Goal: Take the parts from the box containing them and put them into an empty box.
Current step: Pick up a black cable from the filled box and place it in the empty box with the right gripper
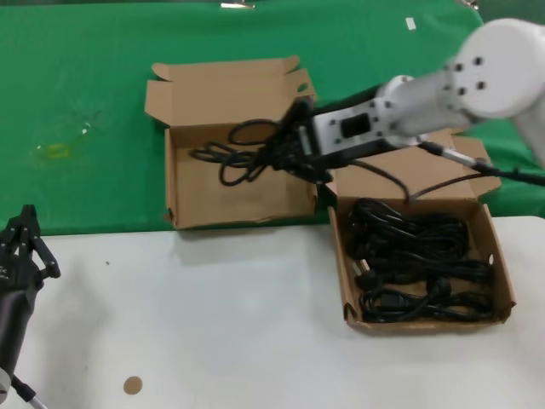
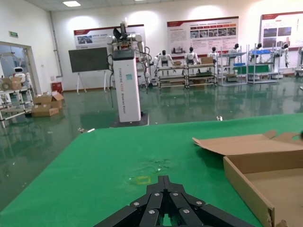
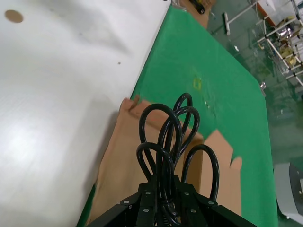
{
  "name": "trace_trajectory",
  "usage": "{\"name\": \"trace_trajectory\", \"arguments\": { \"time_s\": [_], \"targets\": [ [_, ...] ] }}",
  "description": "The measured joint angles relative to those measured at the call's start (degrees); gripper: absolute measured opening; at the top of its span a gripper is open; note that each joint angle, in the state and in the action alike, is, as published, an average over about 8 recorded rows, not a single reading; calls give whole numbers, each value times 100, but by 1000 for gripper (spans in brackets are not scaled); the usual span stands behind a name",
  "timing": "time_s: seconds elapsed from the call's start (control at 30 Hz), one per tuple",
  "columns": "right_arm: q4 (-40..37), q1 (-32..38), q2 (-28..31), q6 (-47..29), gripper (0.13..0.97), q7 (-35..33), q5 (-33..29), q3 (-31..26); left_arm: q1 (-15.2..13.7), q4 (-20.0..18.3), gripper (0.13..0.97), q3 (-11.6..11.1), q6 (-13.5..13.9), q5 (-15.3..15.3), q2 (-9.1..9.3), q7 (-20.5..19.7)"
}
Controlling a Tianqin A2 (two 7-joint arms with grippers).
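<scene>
1. The right gripper point(image 1: 294, 141) reaches in from 3 o'clock and sits over the left-hand cardboard box point(image 1: 183, 183), at that box's 3 o'clock side. Its fingers are pinched on a looped black power cord point(image 1: 247, 153).
2. In the right wrist view, the cord's loops point(image 3: 168, 137) fan out from between the right gripper's fingers point(image 3: 147, 201). The plugs are hidden there, and the box floor point(image 3: 118, 165) below is partly cut off.
3. In the head view the held cord's loops hang inside the box outline. It cannot be told whether they touch the floor.
4. The right-hand cardboard box point(image 1: 507, 281), at 4 o'clock of the left box, holds the other cords point(image 1: 417, 264) in a tangled pile. Single bundles cannot be told apart. Its lid point(image 1: 443, 175) is largely hidden behind the right arm, so no flap hole can be seen.
5. The left box's lid point(image 1: 221, 85) stands open at 12 o'clock, lying on the green mat point(image 1: 85, 102).
6. The left gripper point(image 1: 21, 243) is parked at 8 o'clock over the white table point(image 1: 213, 324), well apart from both boxes. In the left wrist view its fingers point(image 2: 151, 205) meet at the tips, holding nothing.
</scene>
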Motion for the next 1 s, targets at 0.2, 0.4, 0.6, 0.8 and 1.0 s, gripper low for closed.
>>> {"name": "trace_trajectory", "arguments": {
  "time_s": [0.2,0.4,0.6,0.8,1.0],
  "targets": [
    [-539,118,-470,263,201,-136,-106,-140,0,0,144,0,0,0,0,0],
    [-1212,219,-831,514,201,-441,-101,-210,0,0,144,0,0,0,0,0],
    [-1729,301,-1069,705,201,-707,-53,-226,0,0,144,0,0,0,0,0],
    [-2121,395,-1255,936,202,-937,-32,-223,0,0,144,0,0,0,0,0],
    [-2350,465,-1352,1090,205,-1093,-57,-242,0,0,144,0,0,0,0,0]
  ]
}}
